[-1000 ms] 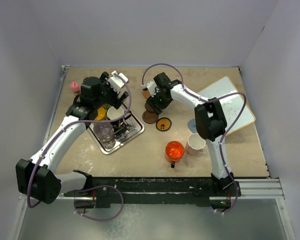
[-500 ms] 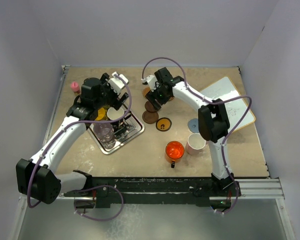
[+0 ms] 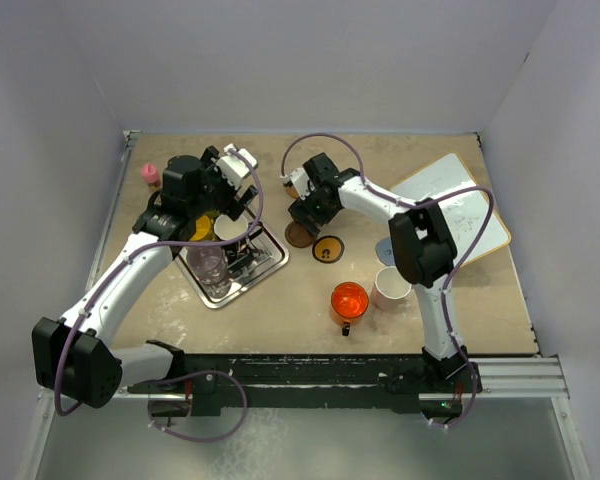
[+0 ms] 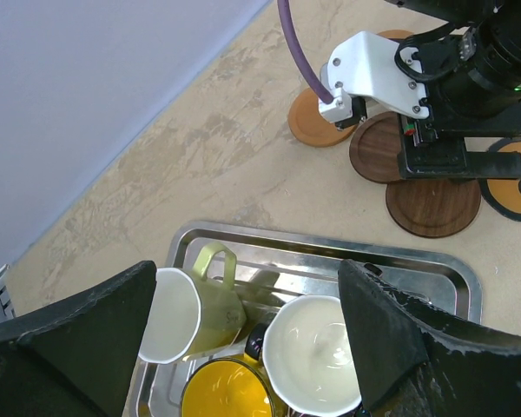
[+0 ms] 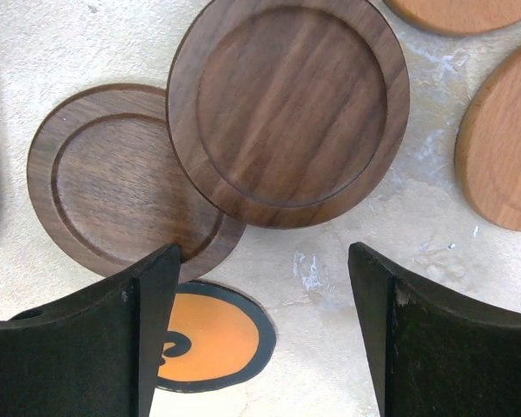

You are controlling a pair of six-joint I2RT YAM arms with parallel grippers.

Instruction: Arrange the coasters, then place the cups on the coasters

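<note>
My right gripper (image 5: 262,254) (image 3: 304,212) hovers open and empty over bare table just to the right of two dark brown coasters (image 5: 291,104) (image 5: 113,187); one overlaps the other's edge. A black coaster with an orange centre (image 5: 210,340) (image 3: 327,248) lies by its left finger. Two light brown coasters (image 5: 504,148) lie behind. A grey-blue coaster (image 3: 388,250) lies apart. My left gripper (image 4: 247,276) (image 3: 228,205) hangs open above the silver tray (image 4: 330,245). The tray holds a tipped pale green cup (image 4: 204,304), a white-inside cup (image 4: 317,356), a yellow cup (image 4: 226,393) and a clear glass cup (image 3: 210,268). A red-orange cup (image 3: 348,300) and a pink cup (image 3: 390,288) stand in front.
A small pink-capped bottle (image 3: 150,174) stands at the back left. A white board (image 3: 460,205) lies at the right. Walls enclose the table on three sides.
The right gripper's jaws have spread wider, but it has barely moved. The left arm has not moved.
</note>
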